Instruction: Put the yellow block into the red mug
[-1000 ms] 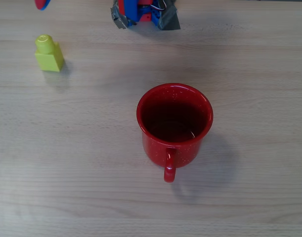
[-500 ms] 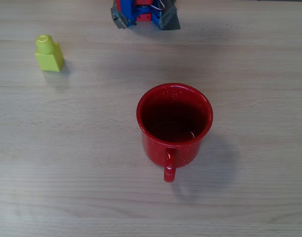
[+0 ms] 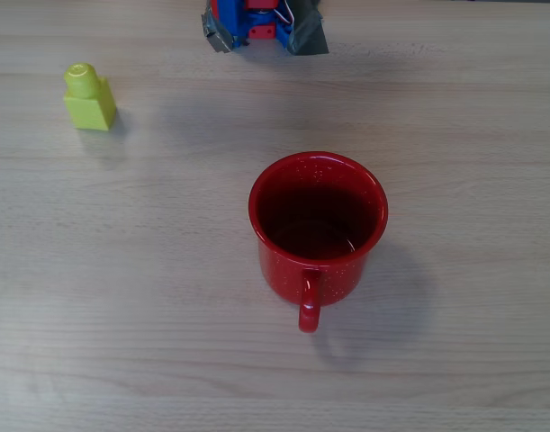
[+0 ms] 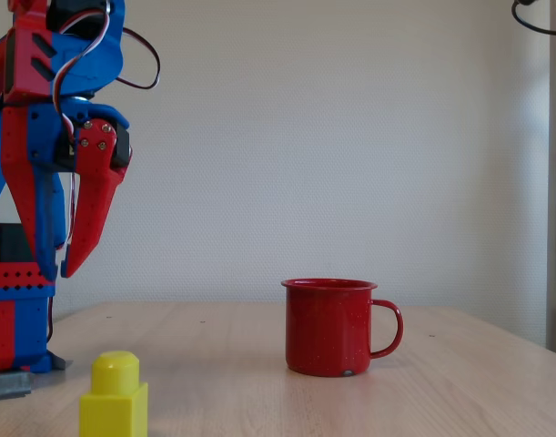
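Nothing grasped yet; gripper, claw fully shut and empty, hangs upper left; yellow block sits apart from red mug; next, descend over block.

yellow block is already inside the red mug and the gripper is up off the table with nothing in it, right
Not quite. The yellow block stands on the table, well apart from the red mug, whose inside holds no block in the overhead view. The rest holds: the gripper hangs above the table with nothing in it in the fixed view.
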Available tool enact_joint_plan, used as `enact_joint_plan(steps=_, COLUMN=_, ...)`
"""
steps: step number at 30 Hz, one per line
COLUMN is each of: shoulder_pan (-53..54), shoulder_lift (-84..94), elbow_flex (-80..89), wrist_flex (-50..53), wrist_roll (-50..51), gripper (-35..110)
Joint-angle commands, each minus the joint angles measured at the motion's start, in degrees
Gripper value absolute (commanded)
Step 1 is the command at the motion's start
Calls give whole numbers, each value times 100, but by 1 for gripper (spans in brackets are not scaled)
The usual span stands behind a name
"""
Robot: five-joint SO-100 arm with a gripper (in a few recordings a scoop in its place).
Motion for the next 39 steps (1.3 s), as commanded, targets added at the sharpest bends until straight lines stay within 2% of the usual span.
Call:
enact_joint_plan(steps=1, shoulder_pan=158, shoulder_lift=246, elbow_flex=62, wrist_flex=-176, wrist_roll=-132, gripper=0)
enact_joint_plan(steps=7, shoulder_pan=141, shoulder_lift=246, elbow_flex=229, wrist_flex=-378, wrist_roll=-35, gripper=7)
enact_joint_plan(steps=18, shoulder_pan=255, shoulder_lift=158, elbow_flex=439, wrist_flex=-413, wrist_roll=220, gripper=40)
enact_joint_plan(steps=24, shoulder_pan=439, shoulder_lift=-35, elbow_flex=747, wrist_flex=-475, wrist_roll=79, gripper=41)
enact_joint_plan(steps=39, shoulder_pan=580, shoulder_lift=-316, elbow_flex=1740, wrist_flex=-1951, wrist_roll=176, gripper=43)
